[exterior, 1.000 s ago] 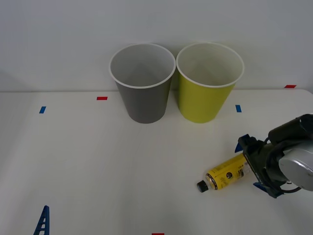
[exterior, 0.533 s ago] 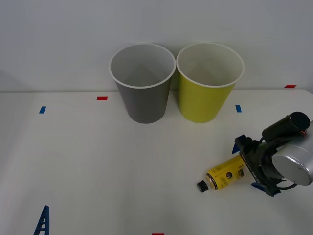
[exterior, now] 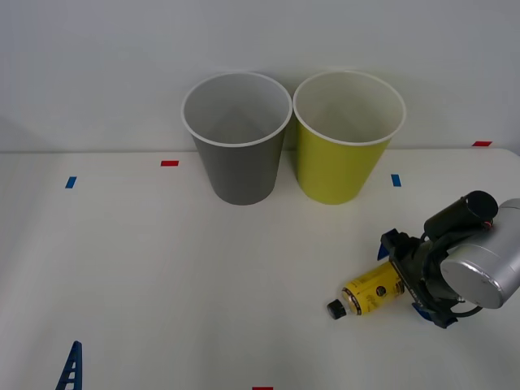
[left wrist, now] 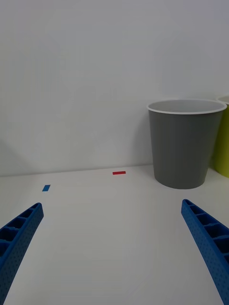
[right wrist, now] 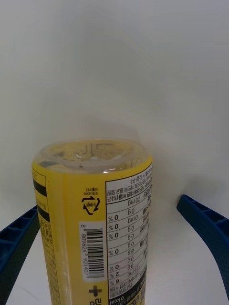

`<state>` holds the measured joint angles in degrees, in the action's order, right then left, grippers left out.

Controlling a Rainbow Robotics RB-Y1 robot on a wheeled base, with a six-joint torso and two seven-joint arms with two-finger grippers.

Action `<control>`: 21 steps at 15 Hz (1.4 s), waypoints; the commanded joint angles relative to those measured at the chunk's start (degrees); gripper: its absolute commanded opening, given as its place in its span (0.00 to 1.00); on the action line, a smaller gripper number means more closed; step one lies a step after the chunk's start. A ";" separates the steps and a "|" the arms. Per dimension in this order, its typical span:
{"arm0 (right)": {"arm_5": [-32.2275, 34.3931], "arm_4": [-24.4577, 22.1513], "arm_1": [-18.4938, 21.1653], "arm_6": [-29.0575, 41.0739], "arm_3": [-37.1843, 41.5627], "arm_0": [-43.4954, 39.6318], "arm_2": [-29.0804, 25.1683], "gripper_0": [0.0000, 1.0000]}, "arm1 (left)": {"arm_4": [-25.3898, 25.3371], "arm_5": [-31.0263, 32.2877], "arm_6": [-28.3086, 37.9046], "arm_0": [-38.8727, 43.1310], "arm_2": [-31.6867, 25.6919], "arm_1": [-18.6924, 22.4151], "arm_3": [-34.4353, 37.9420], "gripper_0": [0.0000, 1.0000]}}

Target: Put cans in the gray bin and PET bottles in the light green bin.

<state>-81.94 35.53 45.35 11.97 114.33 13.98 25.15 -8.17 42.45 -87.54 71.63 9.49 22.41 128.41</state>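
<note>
A small yellow PET bottle (exterior: 372, 294) with a black cap lies on its side on the white table, cap toward the front left. My right gripper (exterior: 404, 278) is open. Its blue fingers (right wrist: 202, 224) stand on either side of the bottle's (right wrist: 95, 219) base end, with a gap on each side. The gray bin (exterior: 237, 154) and the light green bin (exterior: 341, 162) stand upright side by side at the back, both with nothing showing inside. My left gripper (left wrist: 112, 206) is open and raised at the front left, facing the gray bin (left wrist: 183, 143). Cans are out of view.
Small red and blue tape marks (exterior: 169, 163) dot the table. A white wall rises right behind the bins. Bare table lies between the bottle and the bins. One blue left finger (exterior: 71, 366) pokes up at the front left edge.
My right gripper has slid left along the bottle, so its fingers now reach farther around the body. The bottle and the left arm have stayed put.
</note>
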 commanded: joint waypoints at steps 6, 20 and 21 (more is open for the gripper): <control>0.73 -0.29 0.00 0.16 0.01 0.43 0.51 1.00 | 0.00 0.00 0.00 0.00 0.00 0.00 0.00 1.00; -0.68 0.68 -0.61 -1.33 -2.45 2.28 0.60 0.00 | 0.00 0.00 0.00 0.00 0.00 0.00 0.00 1.00; -1.29 0.50 -0.61 -1.42 -2.19 2.28 0.60 0.00 | 0.00 0.00 0.00 0.00 0.00 0.00 0.00 1.00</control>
<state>-82.52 36.25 44.77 10.66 111.89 16.26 25.75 -8.17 42.45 -87.54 71.63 9.49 22.41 128.41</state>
